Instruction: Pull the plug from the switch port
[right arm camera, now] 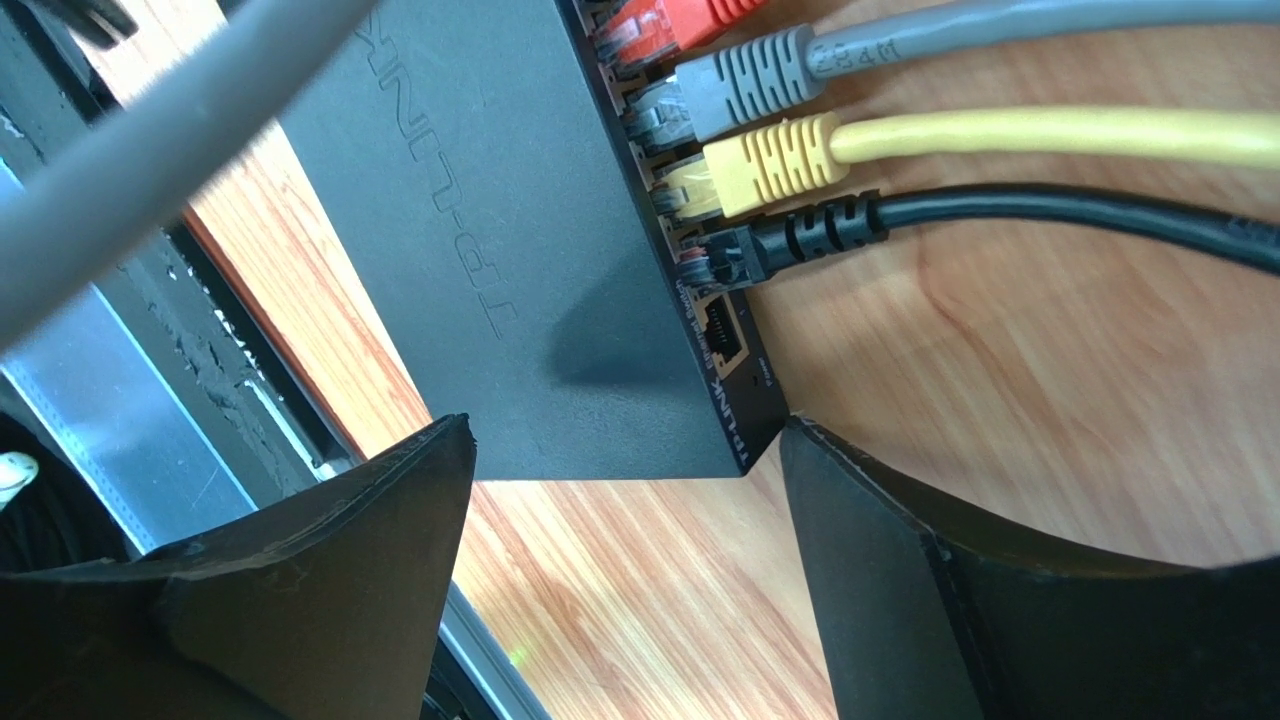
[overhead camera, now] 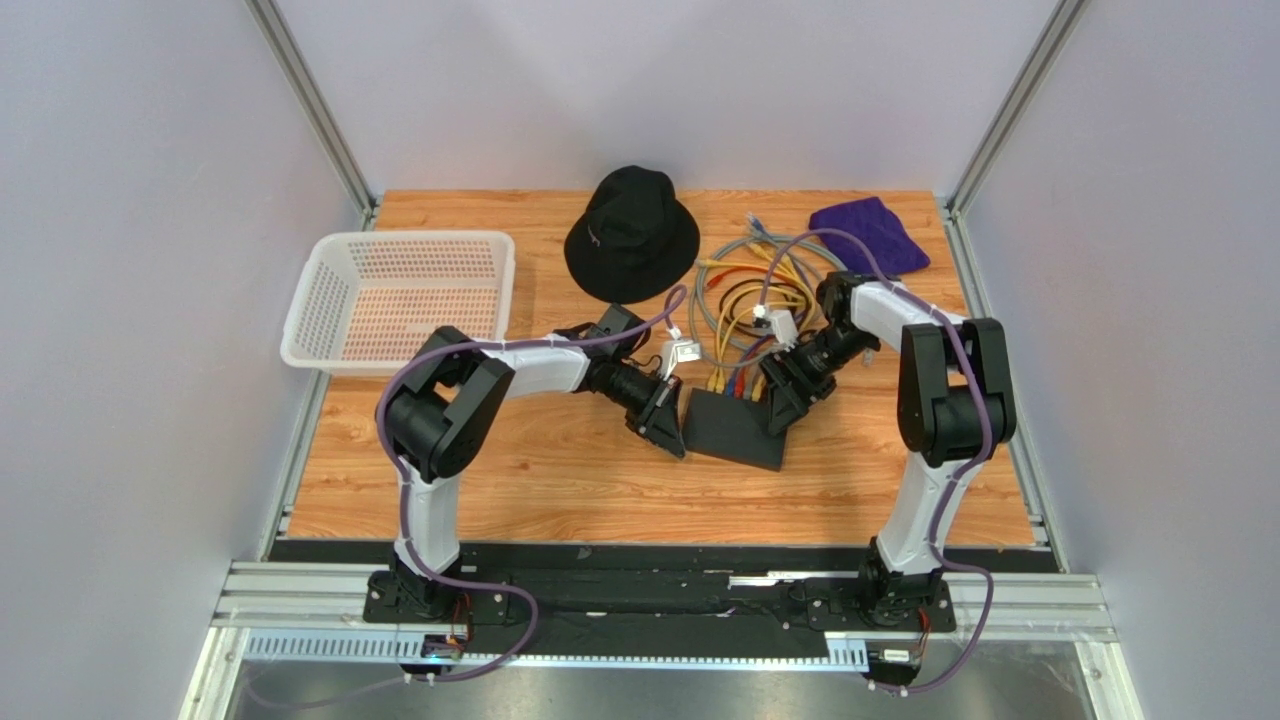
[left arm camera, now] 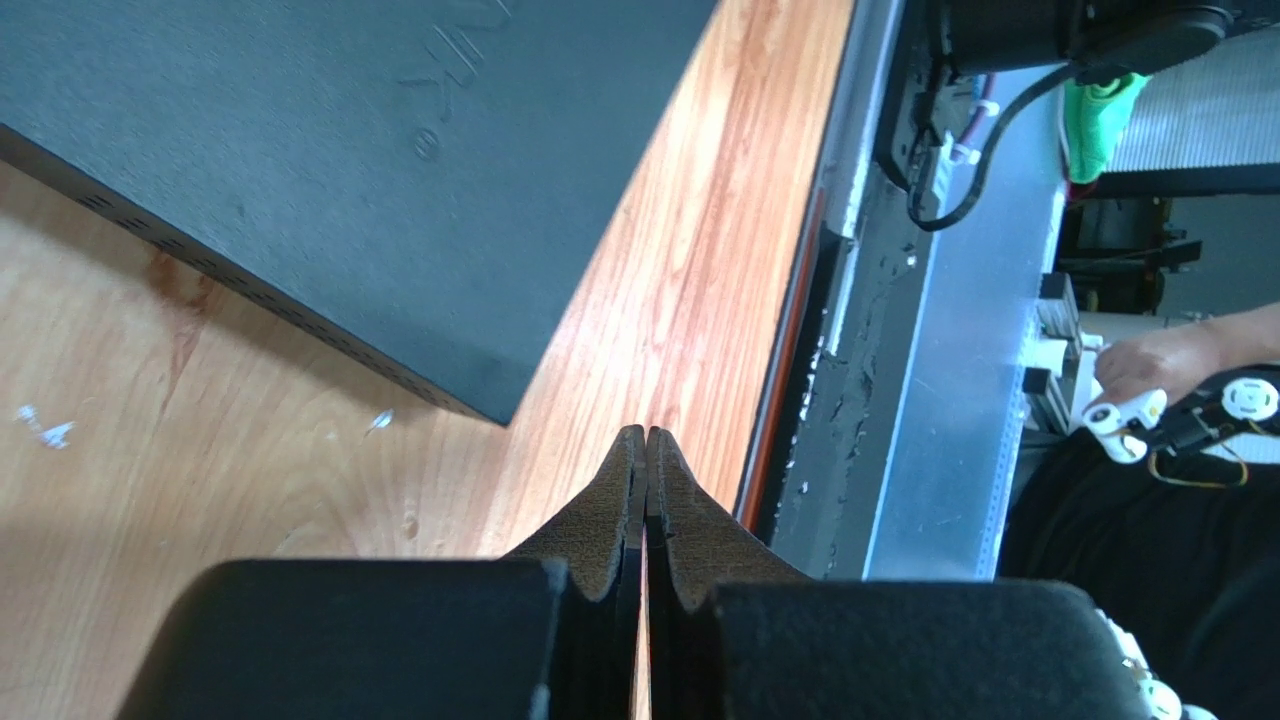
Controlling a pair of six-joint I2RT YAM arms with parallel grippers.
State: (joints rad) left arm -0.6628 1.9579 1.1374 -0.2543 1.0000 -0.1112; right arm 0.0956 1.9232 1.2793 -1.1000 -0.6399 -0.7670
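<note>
The left claw [left arm camera: 646,443] is pinched fully closed, its two tips pressed flat against each other with nothing between them. It sits low over the wooden table [overhead camera: 496,480], near one corner of the switch [left arm camera: 346,165], with a strip of bare wood showing between the tips and the box.

The right claw [right arm camera: 624,450] is spread wide and grips nothing. From its own camera, the corner of the switch at the socket edge shows in the gap between the two fingers; I cannot tell whether they touch it. Nearest that corner is one free socket [right arm camera: 724,323]. Next along the row sit the black plug [right arm camera: 781,240], the yellow plug [right arm camera: 766,158], the grey plug [right arm camera: 736,75] and the red plug [right arm camera: 676,23], all seated in their ports with their leads running away across the wood.

The switch lies flat in the middle of the table, between the two claws, sockets facing away from the arms' bases. Behind it is a loose tangle of cables [overhead camera: 744,300]. Further back are a black hat [overhead camera: 631,228], a purple cloth [overhead camera: 872,233] to the right and a white basket [overhead camera: 398,300] to the left.
</note>
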